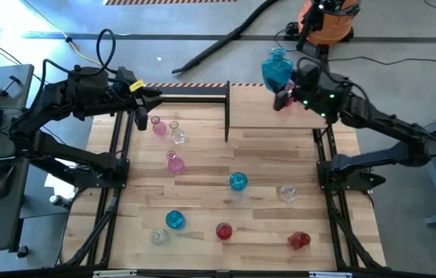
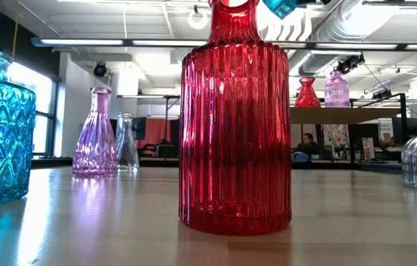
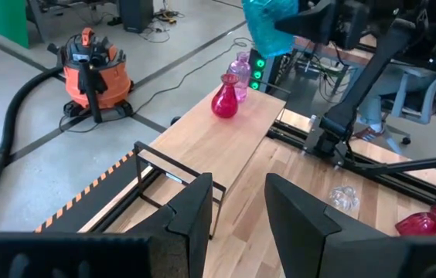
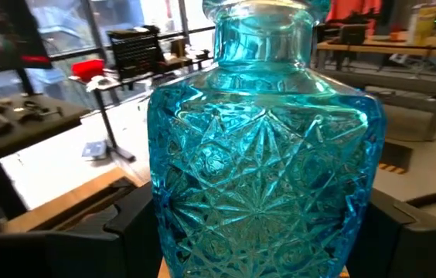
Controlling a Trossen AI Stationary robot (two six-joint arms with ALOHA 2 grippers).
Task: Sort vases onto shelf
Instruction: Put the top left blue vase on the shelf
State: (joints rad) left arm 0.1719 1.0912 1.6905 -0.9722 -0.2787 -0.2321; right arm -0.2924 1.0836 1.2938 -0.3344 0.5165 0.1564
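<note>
— Why is the blue cut-glass vase point(image 1: 277, 69) aloft over the far right of the counter point(image 1: 202, 197)?
— The right gripper point(image 1: 289, 85) carries it above the light plywood shelf point(image 3: 229, 139), probably to set it beside the red bulbous vase point(image 3: 225, 100) and pink glass vase point(image 3: 240, 71) standing there.

— And its fingers?
— Partly spread, clamped on the blue vase's body — the glass fills the gap.

— The left gripper point(image 3: 233, 224)?
— Waiting at the far left, fingers apart, holding nothing. Other vases stand scattered nearer, unsorted, among them a ribbed red vase point(image 2: 234, 122).
</note>
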